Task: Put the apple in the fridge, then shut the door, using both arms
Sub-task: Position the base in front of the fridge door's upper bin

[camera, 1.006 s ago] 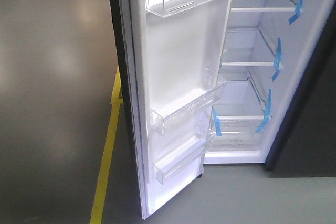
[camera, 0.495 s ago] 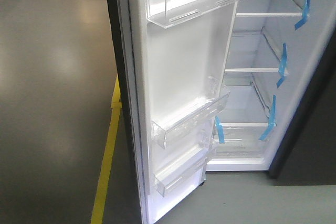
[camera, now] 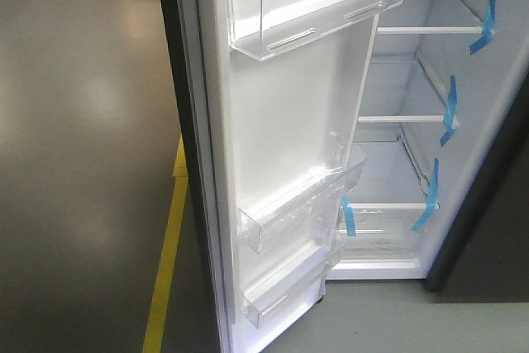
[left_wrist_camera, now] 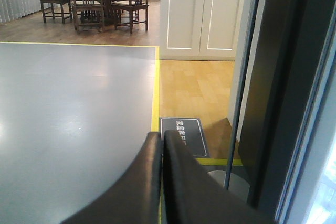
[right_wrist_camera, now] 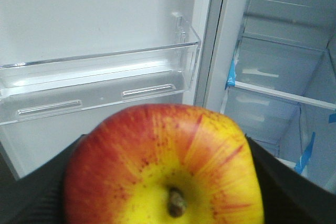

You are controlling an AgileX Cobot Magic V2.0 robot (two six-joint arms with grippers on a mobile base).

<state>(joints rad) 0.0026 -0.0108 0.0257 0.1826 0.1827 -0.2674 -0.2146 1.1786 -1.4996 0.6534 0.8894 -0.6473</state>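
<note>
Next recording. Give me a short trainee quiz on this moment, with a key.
1. True or false: the fridge door stands open.
2. The right gripper holds: A) apple B) bottle C) nothing.
3. Fill in: the left gripper is ___, holding nothing.

Key: 1 true; 2 A; 3 shut.

The apple point(right_wrist_camera: 163, 166) is cut off below; the floor sign point(left_wrist_camera: 184, 137) lettering looks too small to read.
</note>
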